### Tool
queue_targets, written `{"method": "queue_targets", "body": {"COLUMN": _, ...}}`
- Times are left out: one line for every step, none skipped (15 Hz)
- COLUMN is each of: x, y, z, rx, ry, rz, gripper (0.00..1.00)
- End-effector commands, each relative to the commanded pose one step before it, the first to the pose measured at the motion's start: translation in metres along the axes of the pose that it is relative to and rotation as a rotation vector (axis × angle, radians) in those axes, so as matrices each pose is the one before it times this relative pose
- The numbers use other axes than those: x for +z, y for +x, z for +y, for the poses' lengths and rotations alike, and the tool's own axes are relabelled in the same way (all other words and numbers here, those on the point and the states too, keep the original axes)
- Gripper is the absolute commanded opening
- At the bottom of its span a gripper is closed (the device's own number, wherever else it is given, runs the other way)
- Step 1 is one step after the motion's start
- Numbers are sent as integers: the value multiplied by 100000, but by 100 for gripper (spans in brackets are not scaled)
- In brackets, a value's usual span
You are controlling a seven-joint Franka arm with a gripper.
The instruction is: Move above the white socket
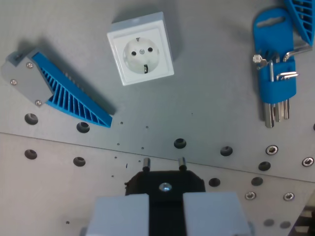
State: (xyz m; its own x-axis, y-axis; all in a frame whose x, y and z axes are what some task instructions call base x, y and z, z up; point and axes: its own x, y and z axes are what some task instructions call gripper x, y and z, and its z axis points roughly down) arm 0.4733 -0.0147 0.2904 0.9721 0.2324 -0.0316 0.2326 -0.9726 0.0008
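White socket (141, 49), square with a round recessed face, lies flat on the grey table (206, 103) in the upper middle of the wrist view, slightly rotated. At far left: a grey block (27, 78) joined to a blue ribbed wedge (74, 93), lying diagonally, apart from the socket. Below, a seam crosses the table, with rows of holes and screw heads on either side. Bottom centre: the tool (165, 162), seen from behind; a black body with a central screw sits between two pale grey blocks, and two short pins project toward the socket. The tool is closed on the black body. The socket lies above the tool in the picture, slightly toward the wrist view's left. At right: a blue holder of hex keys (274, 69), well apart from the socket; another blue ribbed part (301, 17) is cut off at the upper right corner.
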Motion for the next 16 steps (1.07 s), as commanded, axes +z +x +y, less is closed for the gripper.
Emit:
{"method": "queue_targets", "body": {"x": 1557, "y": -98, "z": -276, "rx": -7440, "ry": -69, "rz": 8476, "gripper": 0}}
{"method": "queue_targets", "body": {"x": 500, "y": 7, "z": -66, "rx": -687, "ry": 104, "rz": -103, "gripper": 0}}
{"method": "queue_targets", "body": {"x": 500, "y": 11, "z": -66, "rx": -851, "ry": 140, "rz": -163, "gripper": 0}}
{"method": "queue_targets", "body": {"x": 500, "y": 8, "z": -64, "rx": -617, "ry": 147, "rz": -177, "gripper": 0}}
{"method": "queue_targets", "body": {"x": 500, "y": 7, "z": -61, "rx": -572, "ry": 141, "rz": -145, "gripper": 0}}
{"method": "queue_targets", "body": {"x": 500, "y": 7, "z": -62, "rx": -569, "ry": 113, "rz": -77, "gripper": 0}}
{"method": "queue_targets", "body": {"x": 500, "y": 5, "z": -64, "rx": -806, "ry": 99, "rz": 54, "gripper": 0}}
{"method": "queue_targets", "body": {"x": 500, "y": -2, "z": -66, "rx": -677, "ry": 112, "rz": 39, "gripper": 0}}
{"method": "queue_targets", "body": {"x": 500, "y": -14, "z": -54, "rx": -548, "ry": 86, "rz": 115, "gripper": 0}}
{"method": "queue_targets", "body": {"x": 500, "y": -18, "z": -53, "rx": -353, "ry": 54, "rz": 121, "gripper": 0}}
{"method": "queue_targets", "body": {"x": 500, "y": -18, "z": -55, "rx": -524, "ry": 124, "rz": -79, "gripper": 0}}
{"method": "queue_targets", "body": {"x": 500, "y": -15, "z": -57, "rx": -468, "ry": 41, "rz": 166, "gripper": 0}}
{"method": "queue_targets", "body": {"x": 500, "y": -12, "z": -58, "rx": -668, "ry": 63, "rz": 69, "gripper": 0}}
{"method": "queue_targets", "body": {"x": 500, "y": -10, "z": -59, "rx": -472, "ry": 127, "rz": -117, "gripper": 0}}
{"method": "queue_targets", "body": {"x": 500, "y": -2, "z": -71, "rx": -337, "ry": 79, "rz": 79, "gripper": 0}}
{"method": "queue_targets", "body": {"x": 500, "y": -8, "z": -65, "rx": -597, "ry": 85, "rz": -19, "gripper": 0}}
